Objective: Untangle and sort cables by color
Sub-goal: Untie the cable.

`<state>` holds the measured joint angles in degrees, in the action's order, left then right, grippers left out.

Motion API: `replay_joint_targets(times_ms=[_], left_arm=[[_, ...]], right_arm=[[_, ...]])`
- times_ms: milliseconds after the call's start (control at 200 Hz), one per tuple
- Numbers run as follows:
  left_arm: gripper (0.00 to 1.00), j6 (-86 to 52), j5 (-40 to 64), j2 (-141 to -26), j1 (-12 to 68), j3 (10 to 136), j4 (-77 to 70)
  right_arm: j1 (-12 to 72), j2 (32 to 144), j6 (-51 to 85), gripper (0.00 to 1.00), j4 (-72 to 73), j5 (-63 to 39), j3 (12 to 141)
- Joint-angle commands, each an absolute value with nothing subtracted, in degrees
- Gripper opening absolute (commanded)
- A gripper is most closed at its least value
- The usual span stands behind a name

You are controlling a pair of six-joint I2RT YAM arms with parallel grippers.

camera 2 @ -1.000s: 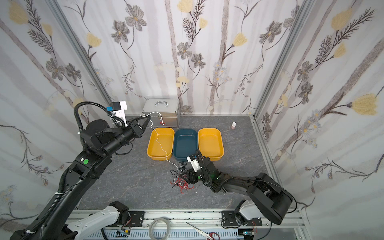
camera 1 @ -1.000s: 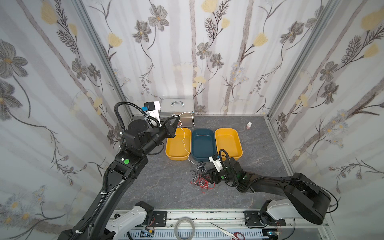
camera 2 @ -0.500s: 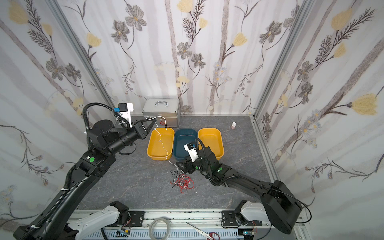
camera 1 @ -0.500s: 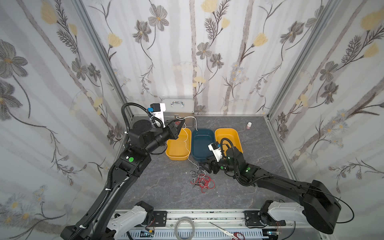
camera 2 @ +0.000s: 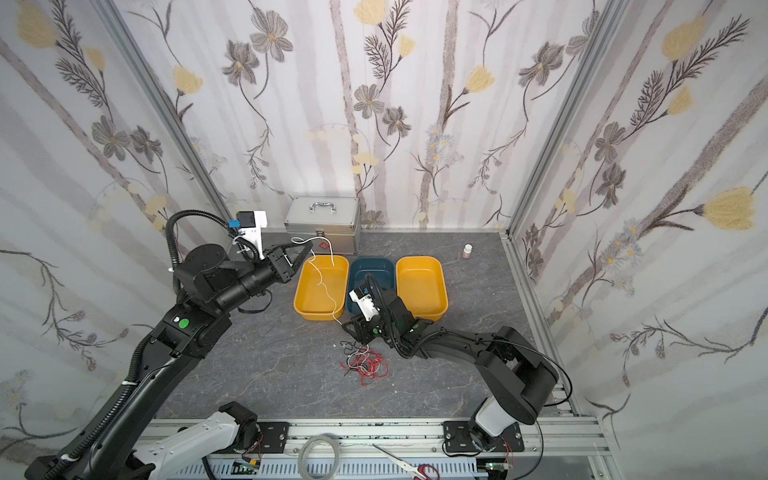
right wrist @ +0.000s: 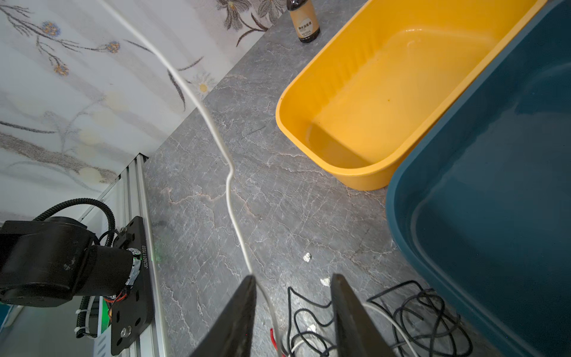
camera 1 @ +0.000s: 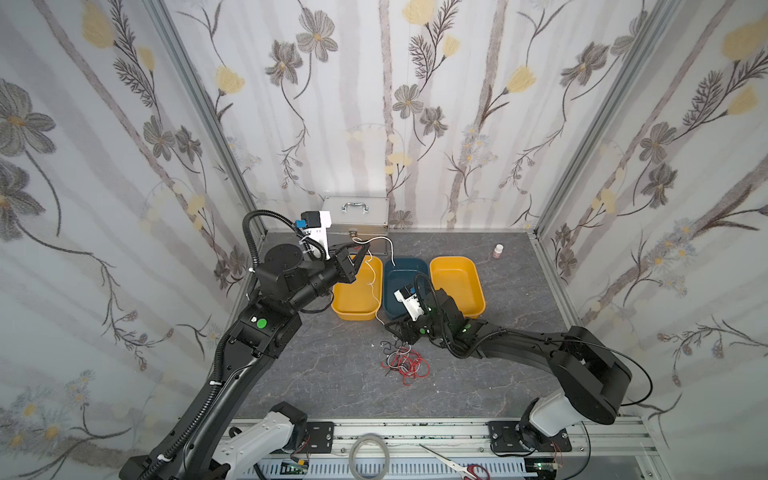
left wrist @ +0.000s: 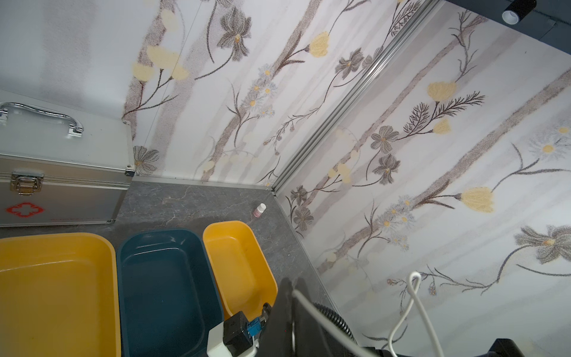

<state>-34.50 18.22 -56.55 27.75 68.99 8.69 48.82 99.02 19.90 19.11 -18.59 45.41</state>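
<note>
Right wrist view gives me the clearest read. The white cable (right wrist: 229,188) rises from between the fingers (right wrist: 244,312) of the right gripper (right wrist: 293,309), whose jaws stand apart with a clear gap and clamp nothing that I can see. Black cables (right wrist: 417,312) curl on the table (right wrist: 278,201) just beside it, next to the blue tray (right wrist: 494,247).

In both top views the left gripper (camera 1: 360,252) (camera 2: 307,249) is closed on the far end of that white cable, holding it raised above the yellow tray (camera 1: 355,316). The strand sags down from there to the tangle (camera 1: 405,361) of red, black and white loops in front of the trays.

I judge this wire to be very light, limp and springy. It is thin enough to slip out of a loose pinch, and its curls will likely drag neighbouring loops along. I would pinch the free white stretch just outside the tangle, square across the pads, and avoid the knotted middle. I would pull gently, because a snag could lift the whole bundle.
</note>
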Motion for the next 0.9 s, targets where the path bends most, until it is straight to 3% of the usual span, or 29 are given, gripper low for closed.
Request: replay_joint_targets(times_ms=[0,190,405,565,894], left_arm=[[0.00,-35.2,18.5,-56.2,27.7,68.4,5.7],[0.00,-35.7,18.0,-55.3,27.7,66.9,5.6],[0.00,-35.9,18.1,-54.8,27.7,66.4,5.5],[0.00,-36.2,18.2,-53.9,27.7,64.9,5.5],[0.00,-38.5,19.5,-52.3,27.6,59.4,3.6]], right_arm=[[49.0,100.0,20.7,0.40,20.9,-19.9,45.1],[49.5,100.5,20.7,0.39,20.2,-20.7,44.6],[49.9,100.9,20.9,0.19,20.7,-21.1,45.7],[49.9,98.8,21.0,0.11,20.6,-20.7,47.6],[48.4,92.0,21.2,0.06,20.0,-23.0,51.8]])
